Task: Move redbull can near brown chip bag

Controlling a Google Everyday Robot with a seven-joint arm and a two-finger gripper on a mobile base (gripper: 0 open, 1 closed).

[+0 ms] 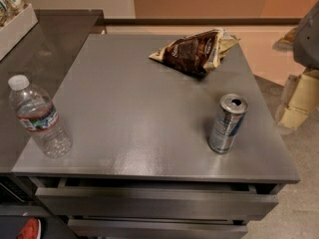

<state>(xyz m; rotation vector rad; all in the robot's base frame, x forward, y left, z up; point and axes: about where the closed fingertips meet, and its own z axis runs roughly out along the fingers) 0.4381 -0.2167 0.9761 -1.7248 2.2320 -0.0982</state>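
can: the redbull can stands upright on the front-right part of the table. It's silver with blue panels, and you can see the dark opening in the top. Nothing is touching it.

bag: the brown chip bag lies crumpled at the back of the table, right of centre. It sits behind the can with a stretch of bare tabletop between them. The white lettering is too blurry to read.

gripper: the gripper is way over at the right edge, off the table and well apart from the can. It shows as some cream-coloured blocks under a grey arm part, and the frame cuts it off. Honestly can't tell if it's open or closed.

bottle: a clear water bottle with a white cap is upright at the front-left corner of the table, far from the can.

drawers: two drawer fronts show below the tabletop. The lower one runs out of the bottom of the shot.

top left: there's a white bin on a darker counter, mostly cropped. The packets inside are hard to make out.

bottom left: a red something is sliced by the corner of the frame. No idea what it is.
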